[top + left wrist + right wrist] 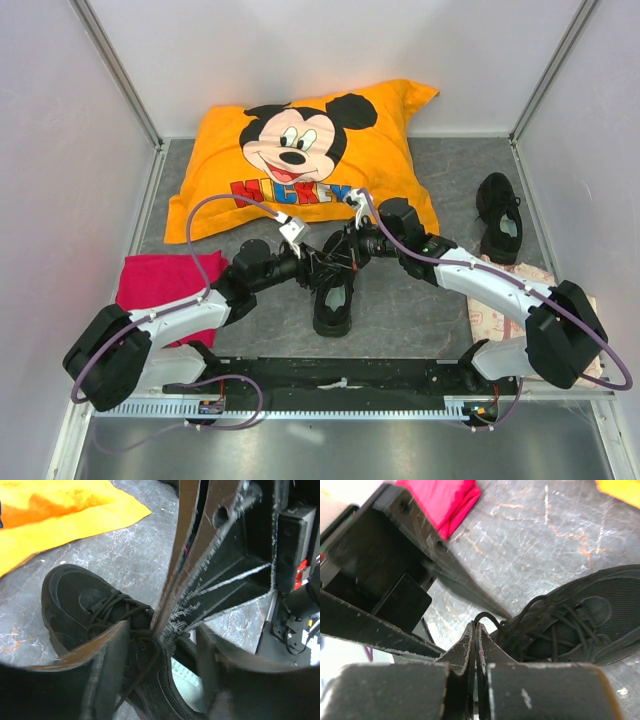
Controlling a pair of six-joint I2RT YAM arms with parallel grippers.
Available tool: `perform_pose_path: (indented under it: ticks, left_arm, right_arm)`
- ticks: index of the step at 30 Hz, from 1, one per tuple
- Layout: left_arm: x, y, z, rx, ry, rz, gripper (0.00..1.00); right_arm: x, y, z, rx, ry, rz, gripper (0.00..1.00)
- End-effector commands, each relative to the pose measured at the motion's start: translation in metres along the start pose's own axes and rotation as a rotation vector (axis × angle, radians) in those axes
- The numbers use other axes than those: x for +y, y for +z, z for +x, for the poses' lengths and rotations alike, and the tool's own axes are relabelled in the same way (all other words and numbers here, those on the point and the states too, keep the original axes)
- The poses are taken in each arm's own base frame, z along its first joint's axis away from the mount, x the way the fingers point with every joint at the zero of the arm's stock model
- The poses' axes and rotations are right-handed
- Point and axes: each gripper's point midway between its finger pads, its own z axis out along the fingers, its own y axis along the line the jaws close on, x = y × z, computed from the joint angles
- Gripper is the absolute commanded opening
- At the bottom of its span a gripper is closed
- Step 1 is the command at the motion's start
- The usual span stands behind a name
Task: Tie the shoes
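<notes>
Both arms are huddled over one black sneaker (333, 298) sitting mid-tabletop (450, 190), toe pointing at the Mickey pillow (300, 150). The right pincer (477, 630) is clenched tight with a loop of lace (485, 615) pinched at its tips. The left pincer (162, 647) is released, its fingers spread over the laced-up part with that shoe's pale insole showing between them. The other sneaker (500, 215) sits well apart on the far right. A red cloth (165, 280) lies on the left.
</notes>
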Motion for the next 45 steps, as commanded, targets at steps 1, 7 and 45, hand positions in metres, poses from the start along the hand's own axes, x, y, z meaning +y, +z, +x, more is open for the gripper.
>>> perform_pose_path:
  ticks: [1,7,45]
  left_arm:
    - [0.009,0.002,-0.007,-0.039,-0.059,-0.072,0.51]
    - [0.011,-0.003,-0.001,-0.018,-0.003,-0.074,0.05]
    - [-0.018,0.005,0.006,0.05,0.378,0.211,0.02]
  right_arm:
    - [0.004,-0.001,-0.011,-0.051,0.013,-0.003,0.0]
    - [0.002,-0.007,-0.01,-0.046,0.004,0.015,0.0]
    - [0.013,-0.035,0.006,0.296,-1.187,-0.598,0.49]
